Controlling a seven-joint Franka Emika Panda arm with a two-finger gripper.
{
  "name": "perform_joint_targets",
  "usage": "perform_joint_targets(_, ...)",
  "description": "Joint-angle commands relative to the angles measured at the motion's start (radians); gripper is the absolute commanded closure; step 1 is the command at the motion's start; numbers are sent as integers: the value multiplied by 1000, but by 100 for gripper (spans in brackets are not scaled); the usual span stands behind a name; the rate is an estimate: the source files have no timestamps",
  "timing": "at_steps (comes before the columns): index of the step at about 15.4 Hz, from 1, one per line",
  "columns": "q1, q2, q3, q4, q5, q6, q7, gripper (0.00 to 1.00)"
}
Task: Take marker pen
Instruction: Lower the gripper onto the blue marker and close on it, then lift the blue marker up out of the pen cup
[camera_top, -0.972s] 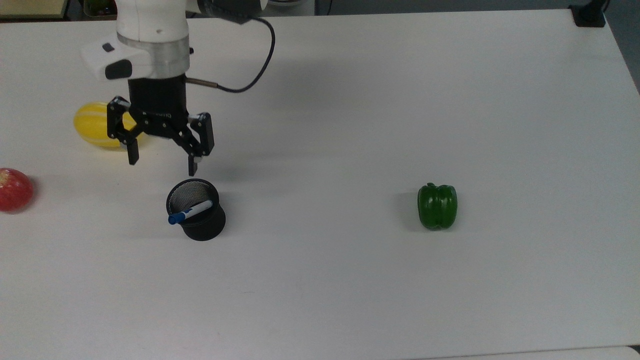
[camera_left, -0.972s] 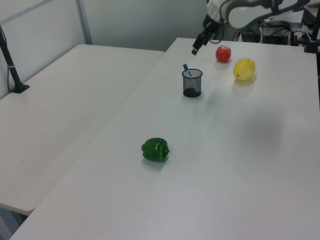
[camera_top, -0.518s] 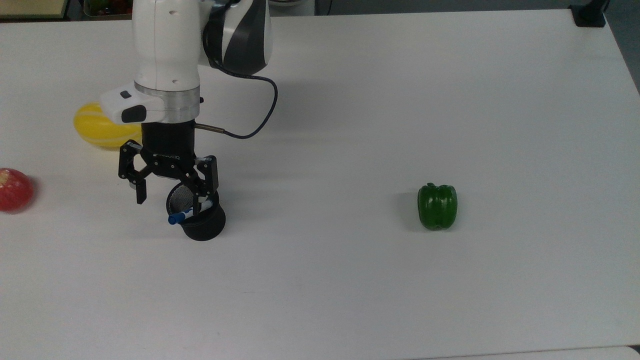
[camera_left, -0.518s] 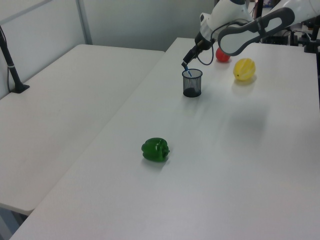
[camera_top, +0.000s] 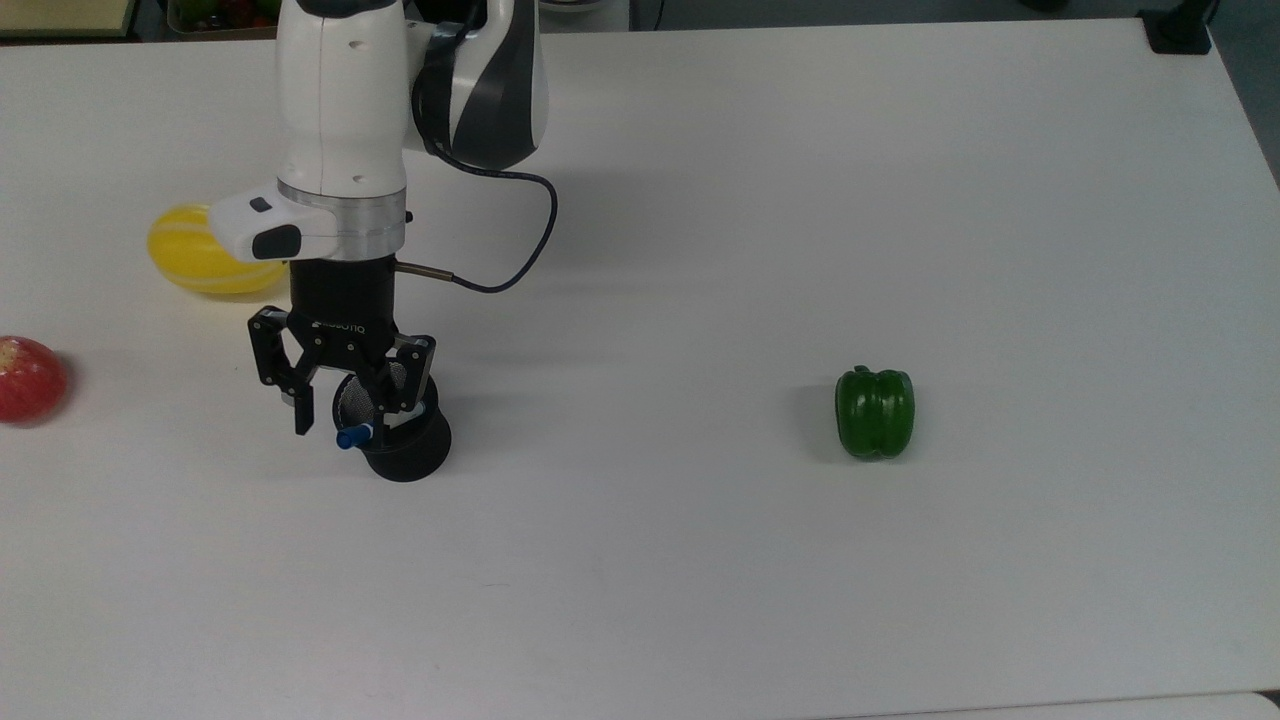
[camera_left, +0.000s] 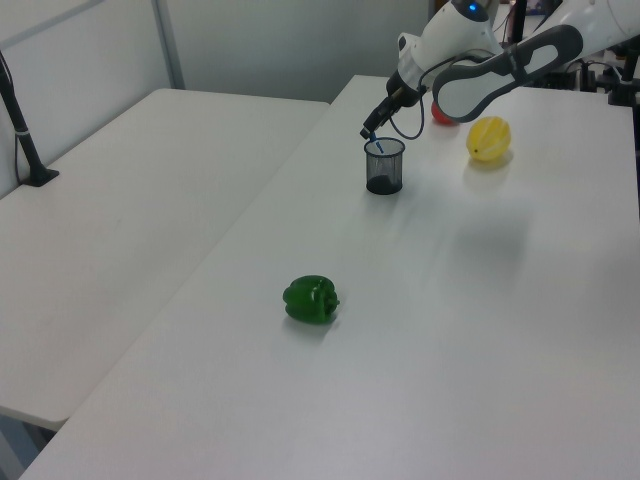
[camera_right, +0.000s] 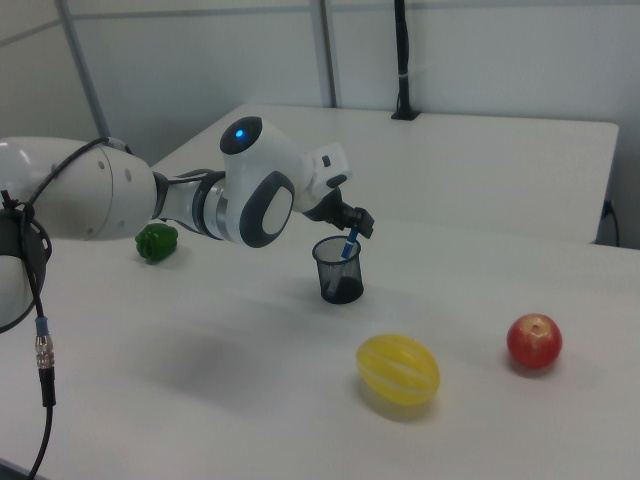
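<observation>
A: Jaws (camera_top: 340, 420) spread open, straddling the blue cap of the slim white marker pen (camera_top: 356, 436), which leans inside the black mesh cup (camera_top: 408, 452) just below them.

B: Risk?

A: A finger catching the rim, tipping the cup. Count: one pen, one cup, one green pepper (camera_top: 875, 412), one yellow melon (camera_top: 195, 262), one red apple (camera_top: 28, 378).

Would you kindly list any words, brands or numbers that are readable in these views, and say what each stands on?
White lettering on the black gripper body in the top view: too small and blurred to read.
Blue print on the marker pen: hidden, unreadable.
No text shows on the green pepper or the mesh cup.
</observation>
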Motion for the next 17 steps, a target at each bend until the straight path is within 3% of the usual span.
perform_joint_targets(1,10,10,-4,9,-1,25,16,55)
perform_joint_targets(4,13,11,-4,7,-1,27,16,69)
perform_joint_targets(10,13,10,-4,7,-4,27,16,88)
perform_joint_targets(17,15,-22,-4,7,-1,24,16,92)
